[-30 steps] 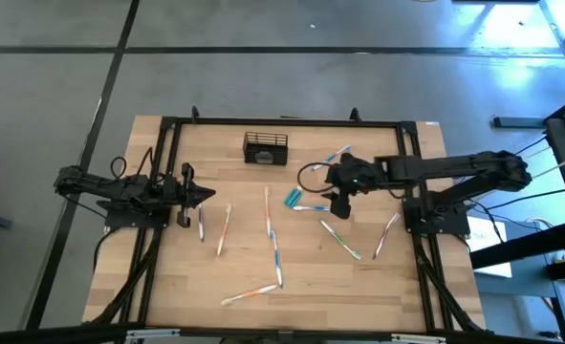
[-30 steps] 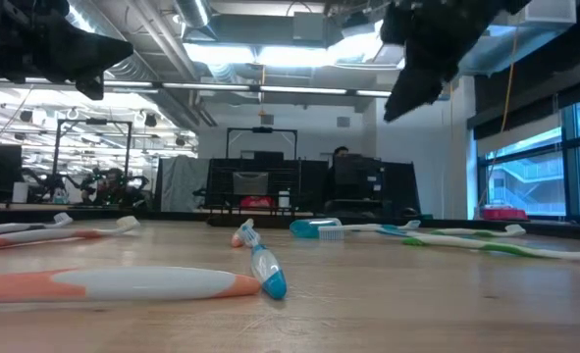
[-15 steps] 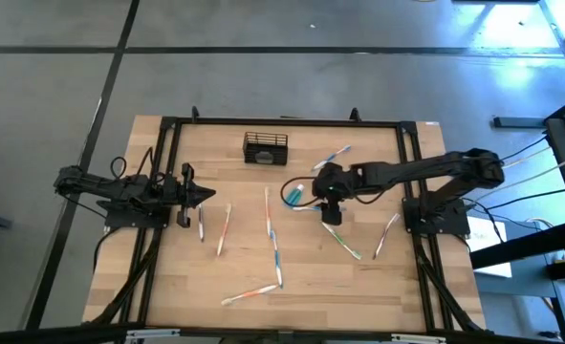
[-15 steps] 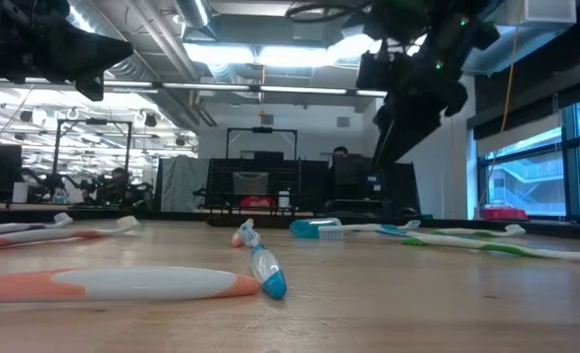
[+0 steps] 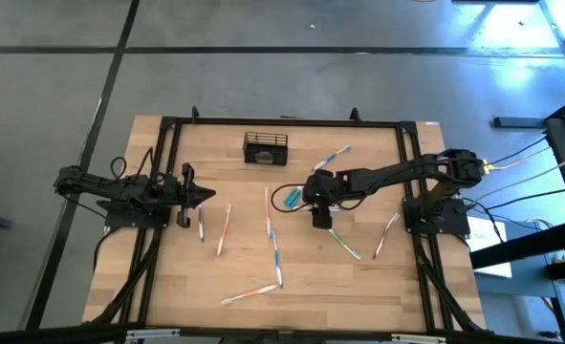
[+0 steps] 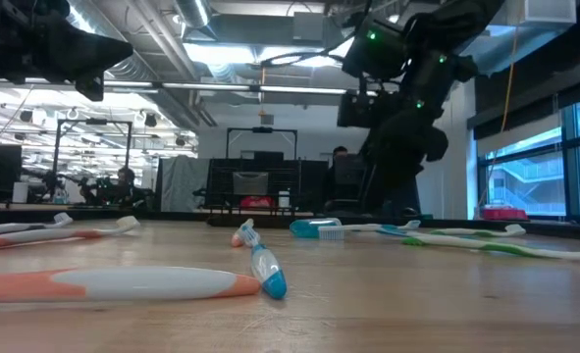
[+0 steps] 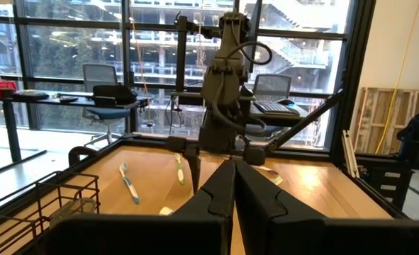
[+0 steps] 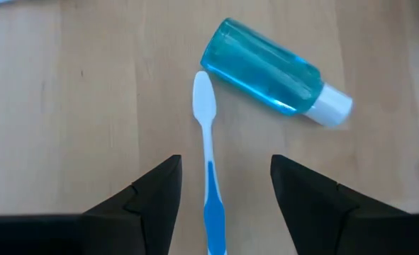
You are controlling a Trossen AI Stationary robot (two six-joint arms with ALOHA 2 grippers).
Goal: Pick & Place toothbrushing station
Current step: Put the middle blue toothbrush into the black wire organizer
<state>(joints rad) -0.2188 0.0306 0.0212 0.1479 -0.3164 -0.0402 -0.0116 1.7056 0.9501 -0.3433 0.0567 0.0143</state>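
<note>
My left end effector (image 5: 208, 196) sits clenched, fingers pressed together, empty, raised at the left side of the worktop (image 5: 167, 268). Below its tip lies a toothbrush (image 5: 201, 224); an orange one (image 5: 224, 229) lies a little farther right.

Basket (image 5: 265, 149) stands upright near the far edge of the worktop, left of centre, well apart from both end effectors. Nothing touches it. In the left wrist view its wire grid (image 7: 35, 205) shows close by.

Centre: two brushes lie end to end, front to back; an orange and white one (image 5: 249, 294) lies near the front edge.

My right end effector (image 5: 319, 212) is right of centre, pointing down, fingers released and spread, holding nothing. Between the fingers (image 8: 152, 195) lies a white and blue brush (image 8: 210, 191), not touched. Its head sits just beside a teal bottle (image 8: 269, 74) with a white cap.

Farther right: a green brush (image 5: 344, 244), another (image 5: 385, 235) by the arm's base, one more (image 5: 333, 157) nearer the far edge.
</note>
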